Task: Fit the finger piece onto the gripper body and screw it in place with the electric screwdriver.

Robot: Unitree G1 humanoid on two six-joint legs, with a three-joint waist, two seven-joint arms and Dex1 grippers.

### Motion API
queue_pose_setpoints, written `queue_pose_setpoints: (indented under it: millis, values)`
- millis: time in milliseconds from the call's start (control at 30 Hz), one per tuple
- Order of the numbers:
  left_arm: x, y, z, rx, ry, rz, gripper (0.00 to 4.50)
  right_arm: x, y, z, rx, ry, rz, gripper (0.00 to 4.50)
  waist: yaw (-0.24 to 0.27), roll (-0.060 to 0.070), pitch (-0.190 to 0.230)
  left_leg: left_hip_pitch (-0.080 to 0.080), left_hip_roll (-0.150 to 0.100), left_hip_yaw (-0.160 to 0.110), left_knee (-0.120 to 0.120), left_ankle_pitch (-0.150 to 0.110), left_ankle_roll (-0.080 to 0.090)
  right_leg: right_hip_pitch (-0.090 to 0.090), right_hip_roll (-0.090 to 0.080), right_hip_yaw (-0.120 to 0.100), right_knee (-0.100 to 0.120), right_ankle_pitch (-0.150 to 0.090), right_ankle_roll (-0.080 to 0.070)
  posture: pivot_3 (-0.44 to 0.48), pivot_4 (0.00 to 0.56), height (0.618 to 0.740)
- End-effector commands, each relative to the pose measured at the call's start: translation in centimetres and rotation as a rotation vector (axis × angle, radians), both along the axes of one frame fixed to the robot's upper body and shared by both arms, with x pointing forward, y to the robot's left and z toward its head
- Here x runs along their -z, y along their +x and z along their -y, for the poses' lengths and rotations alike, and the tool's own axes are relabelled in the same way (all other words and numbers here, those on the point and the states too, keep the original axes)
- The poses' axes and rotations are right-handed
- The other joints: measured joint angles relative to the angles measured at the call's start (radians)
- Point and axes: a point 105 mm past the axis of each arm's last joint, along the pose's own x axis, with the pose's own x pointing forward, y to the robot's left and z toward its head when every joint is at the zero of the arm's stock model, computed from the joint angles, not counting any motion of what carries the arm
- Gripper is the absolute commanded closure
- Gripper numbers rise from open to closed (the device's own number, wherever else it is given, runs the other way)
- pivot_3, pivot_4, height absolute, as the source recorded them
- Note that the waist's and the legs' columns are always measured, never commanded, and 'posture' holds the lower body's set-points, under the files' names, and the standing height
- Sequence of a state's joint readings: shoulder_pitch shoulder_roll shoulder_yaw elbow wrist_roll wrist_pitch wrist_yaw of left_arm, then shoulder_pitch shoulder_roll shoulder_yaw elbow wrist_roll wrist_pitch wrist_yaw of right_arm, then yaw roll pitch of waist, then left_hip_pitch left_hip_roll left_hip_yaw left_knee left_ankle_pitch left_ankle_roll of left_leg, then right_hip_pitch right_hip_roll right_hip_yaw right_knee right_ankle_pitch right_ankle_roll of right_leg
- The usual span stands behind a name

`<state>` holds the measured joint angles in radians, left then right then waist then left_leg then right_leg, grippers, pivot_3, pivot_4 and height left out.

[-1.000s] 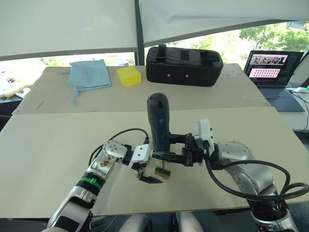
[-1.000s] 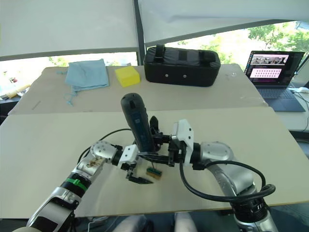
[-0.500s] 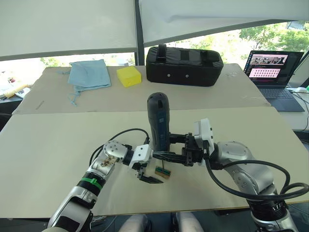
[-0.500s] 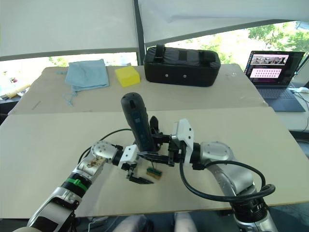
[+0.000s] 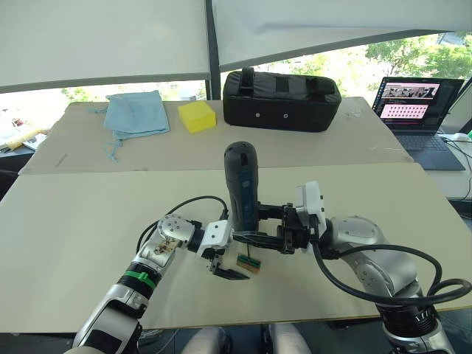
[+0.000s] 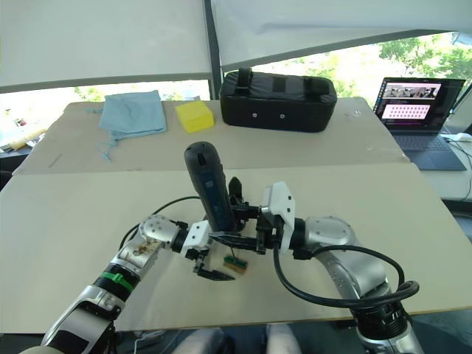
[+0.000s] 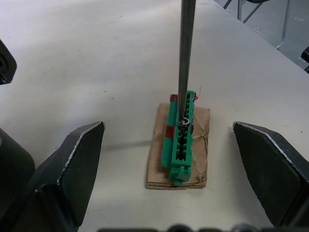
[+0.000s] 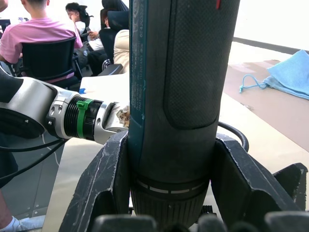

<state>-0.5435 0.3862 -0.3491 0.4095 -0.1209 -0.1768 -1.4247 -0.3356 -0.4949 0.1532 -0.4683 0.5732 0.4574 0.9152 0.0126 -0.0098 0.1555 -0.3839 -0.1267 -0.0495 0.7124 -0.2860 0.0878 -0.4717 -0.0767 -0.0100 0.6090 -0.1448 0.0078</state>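
One electric screwdriver [image 5: 242, 182] is held upright by the right gripper above the middle of the front table [image 5: 66, 243]. One small green block [image 7: 179, 136] is lying on one brown piece of card [image 7: 198, 164], and one thin metal bit [image 7: 186, 53] is touching it. Two robot grippers are showing: one left gripper [image 5: 221, 270] and one right gripper [image 5: 254, 226]. On the far table, one black case [image 5: 280, 99], one yellow block [image 5: 196, 116] and one blue cloth [image 5: 134, 114] are lying. One open laptop [image 5: 418, 110] is sitting at the right. In the right wrist view, three seated people [image 8: 36, 36] are showing in the background.
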Motion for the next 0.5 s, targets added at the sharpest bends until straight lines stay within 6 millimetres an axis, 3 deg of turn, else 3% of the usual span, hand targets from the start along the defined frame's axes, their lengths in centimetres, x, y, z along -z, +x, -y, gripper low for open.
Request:
queue_pose_setpoints:
  millis: [33,500]
  values:
    - [-0.87,0.32,0.29,0.014,-0.013,0.042,0.00,-1.34,-0.98,-0.43,-0.043,0.039,0.041,2.58,0.000,0.000,0.000,0.000,0.000,0.000,0.000,0.000,0.000,0.000,0.000,0.000,0.000,0.000,0.000,0.000,0.150,0.740]
    - [-0.85,0.41,0.28,0.013,-0.010,0.043,0.00,-1.24,-1.05,-0.38,-0.047,0.032,0.039,2.58,0.000,0.000,0.000,0.000,0.000,0.000,0.000,0.000,0.000,0.000,0.000,0.000,0.000,0.000,0.000,0.000,0.150,0.740]
